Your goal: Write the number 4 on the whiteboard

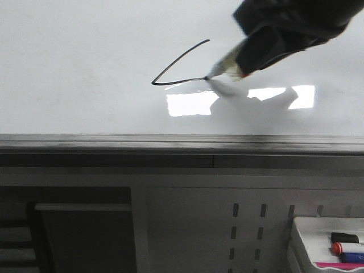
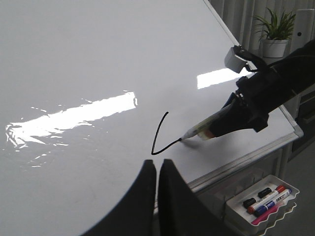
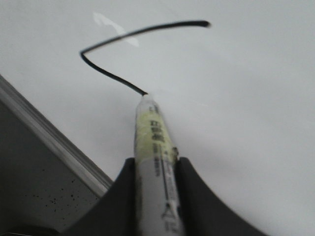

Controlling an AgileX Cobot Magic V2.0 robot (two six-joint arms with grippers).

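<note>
The whiteboard [image 1: 85, 68] fills the front view, with its grey edge rail [image 1: 170, 142] along the near side. On it is a partial number 4 [image 1: 176, 65]: a slanted stroke and the start of a horizontal bar. It also shows in the left wrist view [image 2: 158, 135] and the right wrist view [image 3: 123, 39]. My right gripper [image 3: 155, 164] is shut on a white and yellow marker [image 3: 152, 137], whose tip touches the board at the end of the bar [image 1: 207, 78]. My left gripper [image 2: 157, 164] is shut and empty, above the board near its edge.
A small white tray [image 1: 301, 239] with several spare markers [image 1: 347, 248] sits below the board at the right; it also shows in the left wrist view [image 2: 236, 209]. A potted plant [image 2: 275, 34] stands beyond the board's far corner.
</note>
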